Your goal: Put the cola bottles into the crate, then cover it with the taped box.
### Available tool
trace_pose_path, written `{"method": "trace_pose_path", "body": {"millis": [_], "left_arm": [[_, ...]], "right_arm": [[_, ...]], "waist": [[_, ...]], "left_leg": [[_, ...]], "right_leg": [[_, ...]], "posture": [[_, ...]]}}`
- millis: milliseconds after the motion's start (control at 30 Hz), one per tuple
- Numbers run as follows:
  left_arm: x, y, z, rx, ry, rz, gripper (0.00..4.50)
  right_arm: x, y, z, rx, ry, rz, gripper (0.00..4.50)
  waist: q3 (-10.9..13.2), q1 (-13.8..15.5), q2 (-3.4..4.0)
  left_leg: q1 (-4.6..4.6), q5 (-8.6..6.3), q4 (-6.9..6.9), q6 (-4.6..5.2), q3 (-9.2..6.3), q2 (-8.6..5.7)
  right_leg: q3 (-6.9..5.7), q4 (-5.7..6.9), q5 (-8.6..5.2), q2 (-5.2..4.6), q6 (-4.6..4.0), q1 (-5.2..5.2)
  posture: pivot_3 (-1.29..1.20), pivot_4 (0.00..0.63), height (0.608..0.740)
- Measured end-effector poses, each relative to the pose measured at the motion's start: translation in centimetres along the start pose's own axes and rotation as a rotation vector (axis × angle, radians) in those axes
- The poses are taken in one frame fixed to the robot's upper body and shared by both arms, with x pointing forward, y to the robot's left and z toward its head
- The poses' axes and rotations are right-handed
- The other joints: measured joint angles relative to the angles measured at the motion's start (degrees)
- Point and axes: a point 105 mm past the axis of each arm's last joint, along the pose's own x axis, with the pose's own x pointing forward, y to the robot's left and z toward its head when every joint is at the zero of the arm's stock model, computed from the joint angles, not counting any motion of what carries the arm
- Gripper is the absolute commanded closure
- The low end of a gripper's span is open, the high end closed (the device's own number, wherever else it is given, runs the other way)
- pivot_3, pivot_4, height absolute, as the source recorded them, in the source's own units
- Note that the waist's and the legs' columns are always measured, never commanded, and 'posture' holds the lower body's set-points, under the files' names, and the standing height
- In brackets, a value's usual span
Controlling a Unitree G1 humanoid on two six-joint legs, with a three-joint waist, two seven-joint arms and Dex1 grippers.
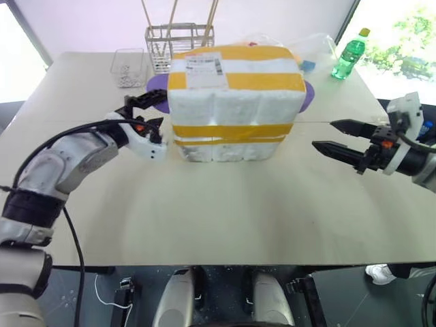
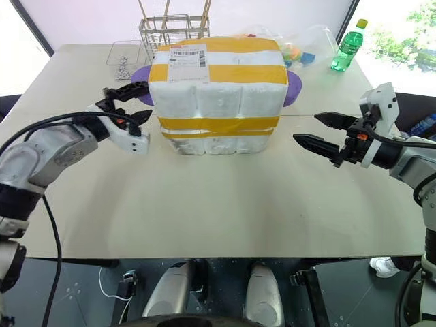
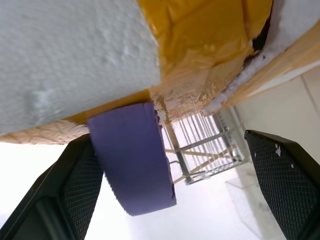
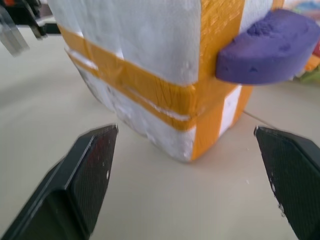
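Box status: taped box (image 1: 235, 102) sits upright mid-table (image 1: 225, 218), yellow tape bands round it, white paper label on top, purple discs sticking out both sides. Under it I see a lower white styrofoam layer w/ its own yellow band; looks like the crate (image 1: 228, 144), box resting on top of it, edges roughly flush. Bottles hidden, can't tell if they're inside.

L gripper (image 1: 151, 117) is just beside the box's left side, by the purple disc (image 3: 135, 155). Fingers spread wide, nothing in them; in the wrist view one finger (image 3: 75, 195) is next to the disc, can't tell if touching.

R gripper (image 2: 319, 131) is off the box's right side w/ a clear gap, pointing toward it. Fingers wide apart, holding nothing; the box corner shows betw. them in its wrist view.

Behind the box: wire rack (image 1: 178, 42) w/ sticks, small clear tray (image 1: 128, 67), green plastic bottle (image 1: 350, 54) at far right.
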Motion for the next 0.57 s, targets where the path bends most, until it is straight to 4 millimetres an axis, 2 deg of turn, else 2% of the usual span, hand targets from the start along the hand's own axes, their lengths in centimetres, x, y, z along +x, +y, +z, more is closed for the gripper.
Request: {"method": "trace_pose_path", "body": {"millis": [67,133,167,267,433,567], "left_arm": [[-1.5,-0.4,-0.7,-0.21,0.029,-0.006,0.04],[-2.8,-0.9,-1.7,-0.501,0.082,-0.002,0.04],[-4.2,-1.9,-3.0,-0.848,0.142,-0.024,0.04],[-7.5,-2.1,-4.6,-1.419,0.144,-0.1,0.04],[-10.2,1.5,-3.8,-1.701,-0.066,-0.224,0.04],[-11.2,3.7,-3.5,-1.728,-0.157,-0.328,0.04]], "right_arm": [[-0.2,-0.2,-0.5,0.007,0.012,-0.012,0.0],[-0.5,-0.5,-1.0,0.012,0.023,-0.026,0.0],[-0.6,-0.6,-1.3,0.015,0.029,-0.034,0.0],[-0.7,-1.1,-1.5,0.003,0.03,-0.048,0.0],[0.0,-1.6,-1.4,-0.041,0.038,-0.04,0.0],[0.7,-1.7,-0.3,-0.082,0.011,-0.015,0.0]], "waist": [[-0.01,0.01,0.02],[-0.02,0.0,0.04],[-0.02,0.1,0.04],[-0.02,-0.02,0.04],[-0.03,0.09,0.05],[-0.03,0.01,0.06]], "left_leg": [[0.02,0.0,0.0,0.0,0.01,0.02],[0.03,0.09,0.01,-0.15,0.01,0.02],[0.01,0.14,0.06,-0.24,-0.05,0.03],[0.04,0.13,0.08,-0.22,-0.05,0.04],[0.07,0.12,0.07,-0.21,-0.02,0.02],[0.08,0.12,0.04,-0.21,0.03,0.02]], "right_leg": [[0.0,0.0,0.0,-0.01,-0.01,0.0],[0.02,0.0,0.01,-0.03,-0.02,0.01],[0.01,0.03,0.01,0.0,-0.02,0.01],[0.01,0.02,0.01,0.04,-0.02,0.04],[0.01,0.02,0.01,0.07,-0.03,0.07],[0.01,-0.01,0.0,0.07,-0.04,0.07]], "posture": [[0.0,0.15,0.736],[0.0,0.15,0.736],[0.0,0.15,0.736],[0.0,0.15,0.736],[0.0,0.15,0.736],[0.0,0.15,0.736]]}}
